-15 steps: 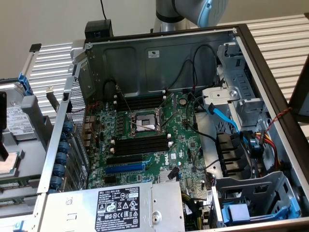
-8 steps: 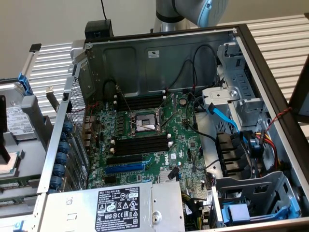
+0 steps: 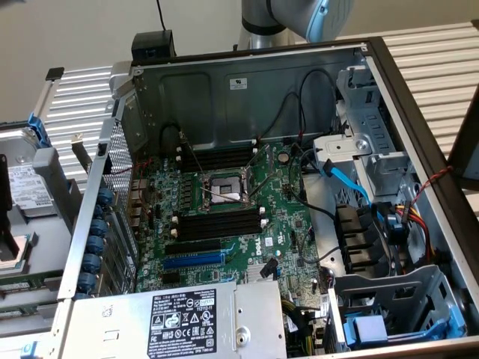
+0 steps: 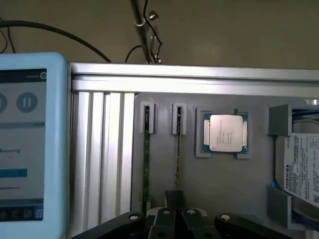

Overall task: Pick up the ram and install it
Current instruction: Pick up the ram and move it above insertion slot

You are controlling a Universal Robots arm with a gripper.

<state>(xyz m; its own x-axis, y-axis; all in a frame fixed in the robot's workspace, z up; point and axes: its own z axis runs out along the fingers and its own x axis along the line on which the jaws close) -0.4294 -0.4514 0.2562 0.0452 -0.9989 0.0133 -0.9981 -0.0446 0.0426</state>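
Two thin green ram sticks stand on edge in slots of a grey tray: one ram and a second ram beside it. My gripper is shut, with nothing seen between its fingers; its dark tips line up with the near end of the second stick and hide that end. In the exterior view the arm hangs high behind the open computer case. On the motherboard, empty black memory slots lie on both sides of the CPU socket.
On the tray a CPU sits next to the sticks, and a hard drive lies farther along. A teach pendant stands beside the tray. In the case are a blue expansion slot, loose cables and the power supply.
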